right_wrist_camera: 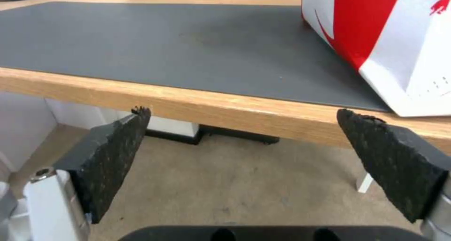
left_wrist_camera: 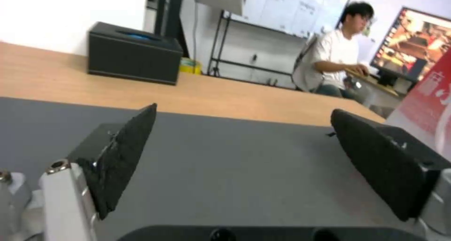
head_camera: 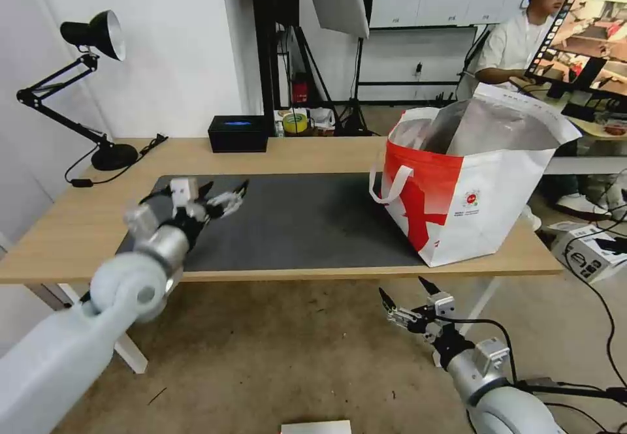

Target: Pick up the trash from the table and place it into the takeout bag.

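1. Right now, your left gripper (head_camera: 225,197) is over the left part of the dark grey mat (head_camera: 313,218), at about 9 o'clock on the table (head_camera: 78,225). Its fingers (left_wrist_camera: 119,156) are spread wide and hold nothing.
2. Your right gripper (head_camera: 403,294) hangs below the front edge of the table, at about 5 o'clock in the head view. Its fingers (right_wrist_camera: 110,156) are wide apart too, with nothing between them.
3. The takeout bag (head_camera: 470,192) stands on the right end of the table, at about 3 o'clock from the left gripper and well apart from it. It is up and to the right of the right gripper, at about 1 o'clock.
4. The bag's mouth is open and you can see silver lining, but its walls hide what is inside.
5. In the right wrist view, the edge of the picture cuts off most of the bag (right_wrist_camera: 399,40).
6. A black box (head_camera: 238,132) with a blue top sits at the far edge of the table, at about 12 o'clock from the left gripper.
7. A black desk lamp (head_camera: 91,36) stands at the far left corner.
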